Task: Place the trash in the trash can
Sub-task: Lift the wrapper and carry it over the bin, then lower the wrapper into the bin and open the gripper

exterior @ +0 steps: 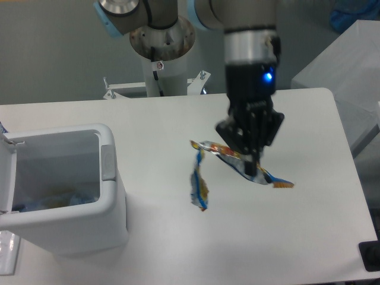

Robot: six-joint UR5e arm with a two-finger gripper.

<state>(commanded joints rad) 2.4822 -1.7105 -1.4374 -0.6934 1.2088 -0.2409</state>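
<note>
We see a white table (148, 119) with rounded corners, its far edge running left to right and its right edge sloping toward the viewer. On its left part, near the front edge, stands the white bin (113, 208), open at the top, with a grey tab (108, 161) on its right rim. Some blue and yellowish contents lie at the bottom of the bin. A faint shadow falls on the tabletop right of the bin.

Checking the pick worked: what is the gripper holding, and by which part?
The gripper holds the snack packet near its middle, both ends hanging free.
</note>
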